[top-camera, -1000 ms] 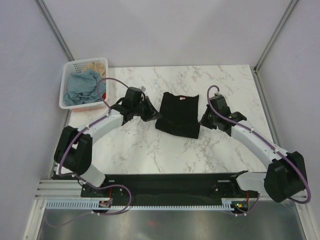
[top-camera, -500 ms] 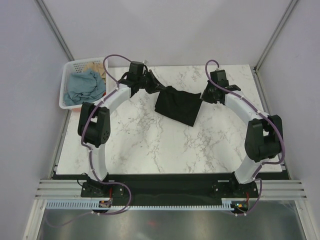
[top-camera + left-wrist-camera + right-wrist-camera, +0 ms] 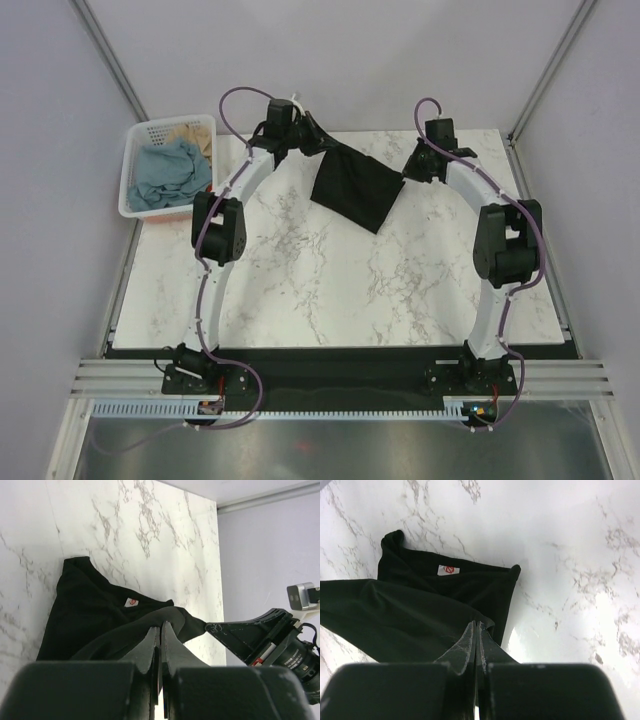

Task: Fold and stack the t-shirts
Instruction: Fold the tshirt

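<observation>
The black t-shirt [image 3: 355, 188] hangs lifted over the far middle of the marble table [image 3: 300, 280], stretched between both grippers. My left gripper [image 3: 316, 141] is shut on the shirt's upper left edge, and my right gripper [image 3: 406, 172] is shut on its right edge. In the left wrist view the shut fingertips [image 3: 161, 625] pinch a fold of the black t-shirt [image 3: 85, 615], whose pinkish neck label [image 3: 131, 601] lies below on the table. In the right wrist view the gripper [image 3: 476, 623] pinches the black t-shirt [image 3: 415, 610] above the same label [image 3: 449, 570].
A white slotted basket [image 3: 136, 150] stands at the far left and holds a dusty blue t-shirt [image 3: 165, 172] and a tan one [image 3: 192, 132]. The purple back wall is close behind both grippers. The right arm's wrist [image 3: 260, 635] shows in the left wrist view.
Both arms have reached away toward the back wall, carrying the near edge of the black t-shirt up and over. The shirt no longer lies flat.
</observation>
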Controlling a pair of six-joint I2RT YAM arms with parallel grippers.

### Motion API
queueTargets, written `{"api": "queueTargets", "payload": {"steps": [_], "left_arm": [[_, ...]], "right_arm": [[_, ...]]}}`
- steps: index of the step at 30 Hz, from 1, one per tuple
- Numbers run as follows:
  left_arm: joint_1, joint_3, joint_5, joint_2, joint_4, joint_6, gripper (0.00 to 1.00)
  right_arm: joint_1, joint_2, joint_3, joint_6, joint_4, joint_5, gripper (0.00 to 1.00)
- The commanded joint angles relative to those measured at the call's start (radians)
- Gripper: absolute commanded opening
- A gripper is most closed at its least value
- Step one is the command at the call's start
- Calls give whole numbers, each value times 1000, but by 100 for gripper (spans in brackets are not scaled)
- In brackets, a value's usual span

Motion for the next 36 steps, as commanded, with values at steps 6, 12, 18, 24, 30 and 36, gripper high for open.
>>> {"api": "queueTargets", "payload": {"steps": [6,12,18,24,30,36], "left_arm": [[20,218,71,238,279,-118,12],[22,250,27,318,408,-171,43],[49,192,54,279,417,-145,53],[83,-116,63,42,407,21,57],[83,-351,59,-116,289,203,57],[83,-489,92,-152,276,276,59]], "right_arm": [[-47,107,98,18,68,-31,0],[-62,196,154,41,91,-26,9],[-90,241,199,16,150,-40,45],[-97,95,40,-39,156,-165,65],[-97,-14,-137,-117,154,-307,70],[-96,-57,-246,-152,183,-386,70]]}}
